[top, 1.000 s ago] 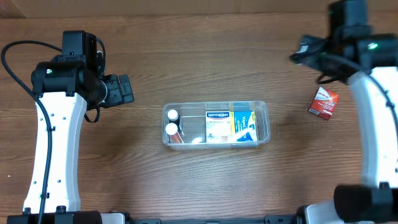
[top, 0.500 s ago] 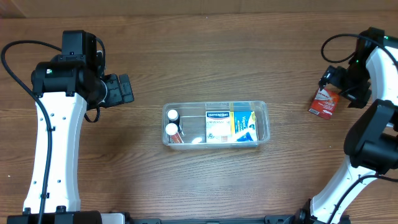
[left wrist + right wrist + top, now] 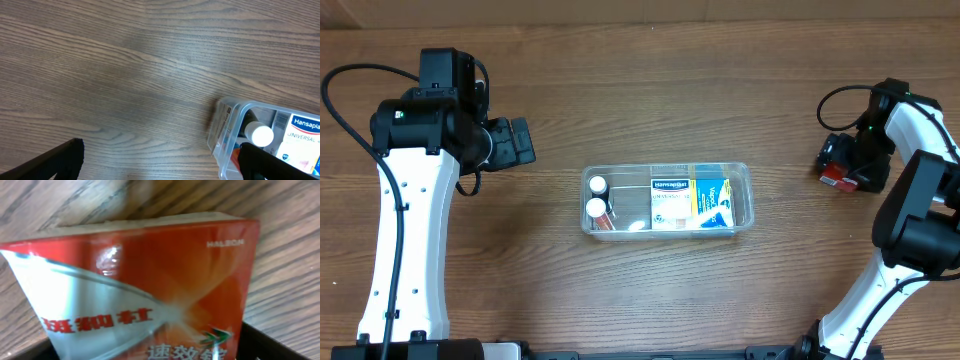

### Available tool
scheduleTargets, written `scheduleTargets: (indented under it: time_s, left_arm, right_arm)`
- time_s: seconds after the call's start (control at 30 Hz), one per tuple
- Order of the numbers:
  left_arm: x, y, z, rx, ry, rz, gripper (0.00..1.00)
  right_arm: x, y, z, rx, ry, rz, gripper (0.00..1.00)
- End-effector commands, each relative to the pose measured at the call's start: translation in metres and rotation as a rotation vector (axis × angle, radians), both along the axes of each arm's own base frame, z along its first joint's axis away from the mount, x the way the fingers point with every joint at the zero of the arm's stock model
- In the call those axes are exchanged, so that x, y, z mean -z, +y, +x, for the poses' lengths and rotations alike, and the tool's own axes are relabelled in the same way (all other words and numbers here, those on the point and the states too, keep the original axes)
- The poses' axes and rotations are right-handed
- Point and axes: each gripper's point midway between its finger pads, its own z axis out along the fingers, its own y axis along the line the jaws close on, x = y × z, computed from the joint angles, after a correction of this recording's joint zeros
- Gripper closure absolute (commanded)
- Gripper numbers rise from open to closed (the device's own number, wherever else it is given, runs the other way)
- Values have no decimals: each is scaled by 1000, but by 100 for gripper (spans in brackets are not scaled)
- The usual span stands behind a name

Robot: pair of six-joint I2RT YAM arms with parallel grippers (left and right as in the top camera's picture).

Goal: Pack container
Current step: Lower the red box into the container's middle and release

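The clear container lies at the table's middle. It holds two white-capped bottles, a white Hansaplast box and a blue and yellow box. Its left end shows in the left wrist view. My left gripper is open and empty, left of the container and above bare wood, as the left wrist view shows. My right gripper is at the far right, low over a red box. The red box fills the right wrist view, between the open fingers; both fingertips show.
Bare wood table lies all round the container. The right arm's own links stand along the right edge, and the left arm's links along the left.
My right arm has swung from the back right down onto the red box, which is now mostly covered from above. The left arm and the container have not moved.
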Motion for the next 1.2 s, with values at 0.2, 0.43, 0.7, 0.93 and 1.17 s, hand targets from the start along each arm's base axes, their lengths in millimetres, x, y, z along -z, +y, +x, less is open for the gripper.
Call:
scheduleTargets:
  time_s: [0.2, 0.43, 0.7, 0.93, 1.17]
  left_arm:
    - [1, 1, -1, 16, 2, 5, 0]
    - [1, 1, -1, 16, 2, 5, 0]
    - [1, 1, -1, 16, 3, 5, 0]
    - [1, 1, -3, 16, 10, 4, 0]
    - [2, 1, -4, 16, 15, 5, 0]
  right_arm:
    - [1, 3, -2, -9, 8, 8, 33]
    - [-65, 29, 22, -73, -105, -1, 34]
    - [-208, 193, -18, -413, -365, 9, 34]
    - [-218, 372, -77, -587, -439, 185, 35]
    - [-149, 428, -98, -651, -278, 164, 34]
